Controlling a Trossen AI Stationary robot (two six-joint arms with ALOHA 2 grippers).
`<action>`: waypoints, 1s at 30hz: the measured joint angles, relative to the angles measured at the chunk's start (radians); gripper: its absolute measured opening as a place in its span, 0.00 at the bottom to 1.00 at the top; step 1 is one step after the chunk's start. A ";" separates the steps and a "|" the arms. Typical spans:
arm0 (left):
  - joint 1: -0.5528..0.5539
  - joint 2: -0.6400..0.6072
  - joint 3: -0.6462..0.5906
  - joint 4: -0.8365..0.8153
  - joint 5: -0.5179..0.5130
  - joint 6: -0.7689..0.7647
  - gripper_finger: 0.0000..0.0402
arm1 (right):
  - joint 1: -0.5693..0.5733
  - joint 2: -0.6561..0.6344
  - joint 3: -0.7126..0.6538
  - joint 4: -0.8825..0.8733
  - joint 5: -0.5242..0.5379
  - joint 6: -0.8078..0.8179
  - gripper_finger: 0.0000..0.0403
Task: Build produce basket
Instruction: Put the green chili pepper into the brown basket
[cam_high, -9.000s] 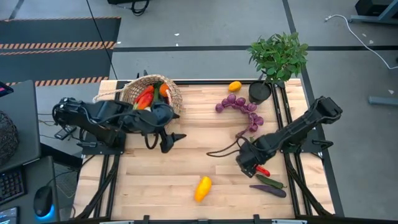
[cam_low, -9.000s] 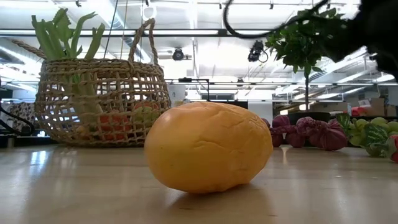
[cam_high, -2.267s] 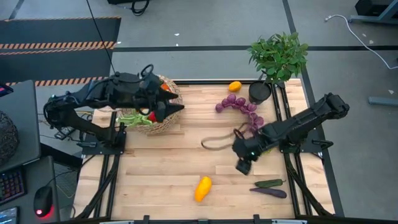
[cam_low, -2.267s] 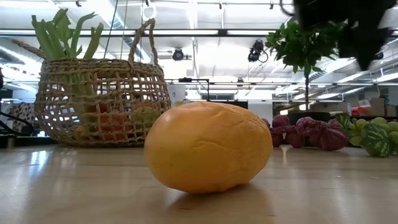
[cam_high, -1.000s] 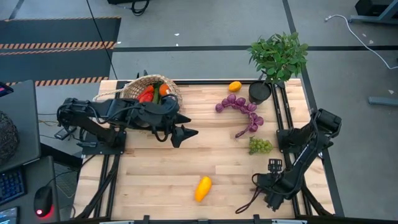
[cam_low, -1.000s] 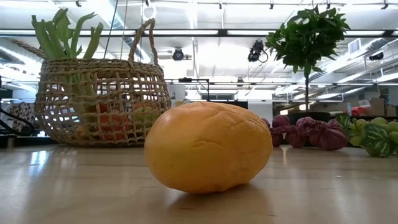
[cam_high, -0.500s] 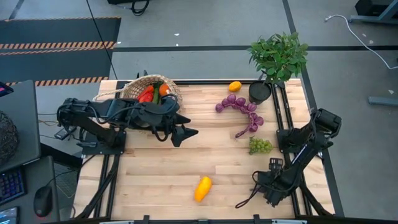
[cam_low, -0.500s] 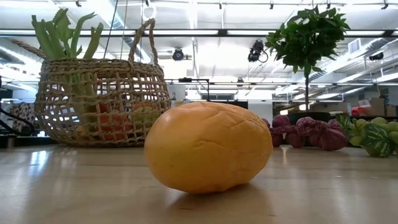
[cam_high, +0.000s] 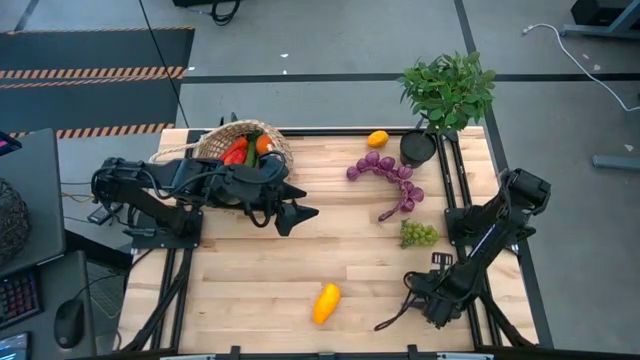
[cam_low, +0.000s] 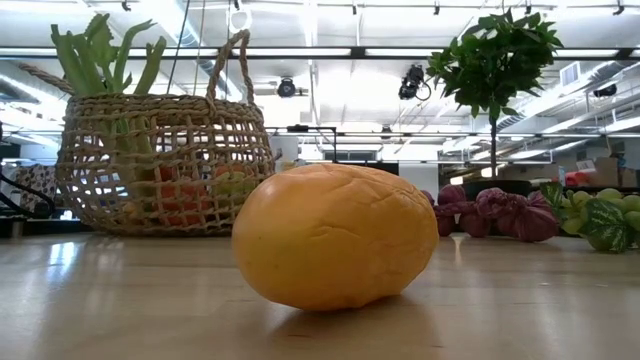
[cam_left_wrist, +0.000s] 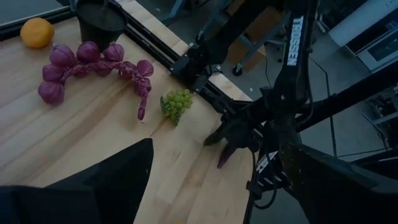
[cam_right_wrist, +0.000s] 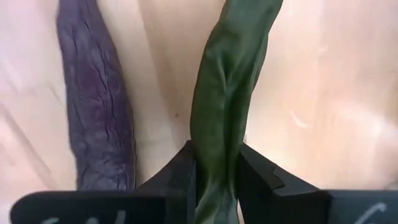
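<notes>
The woven basket (cam_high: 262, 139) (cam_low: 165, 165) stands at the table's far left with leek, red and orange produce inside. My left gripper (cam_high: 293, 213) (cam_left_wrist: 214, 186) hovers open just right of it. By the near right corner my right gripper (cam_high: 438, 300) (cam_right_wrist: 216, 163) is low over the table, shut on a long dark green vegetable (cam_right_wrist: 227, 93). A wrinkled purple vegetable (cam_right_wrist: 96, 106) lies alongside it. In the high view the arm hides both. A yellow fruit (cam_high: 326, 302) (cam_low: 335, 235) rests near the front edge. My right gripper pinches the green vegetable between its two fingers (cam_right_wrist: 183, 171), one on each long side (cam_right_wrist: 214, 146). The fingers come from above, pointing down, and lie across it. The vegetable lies along the wooden table top, level with the purple one beside it.
A string of purple onions (cam_high: 385, 170), green grapes (cam_high: 419, 234) and an orange (cam_high: 377, 139) lie at the far right, next to a potted plant (cam_high: 445, 95). Bare wood spreads across the table's middle (cam_high: 330, 250). A loose cable (cam_high: 392, 318) trails from the right arm.
My right arm has shifted slightly at the near right corner, and its trailing cable has swung a little with it. The left arm has shifted and turned a little; the basket, the orange, the purple onions and the yellow fruit have kept still.
</notes>
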 joint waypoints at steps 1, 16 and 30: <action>0.001 0.000 0.000 -0.004 0.000 0.001 0.89 | -0.009 -0.017 0.000 -0.007 0.001 0.000 0.22; 0.023 -0.006 0.000 0.092 -0.021 0.053 0.89 | -0.289 -0.459 0.128 0.016 0.464 -0.160 0.24; 0.086 -0.008 0.000 0.269 -0.012 0.079 0.89 | -0.617 -0.498 0.167 0.748 0.524 -0.514 0.24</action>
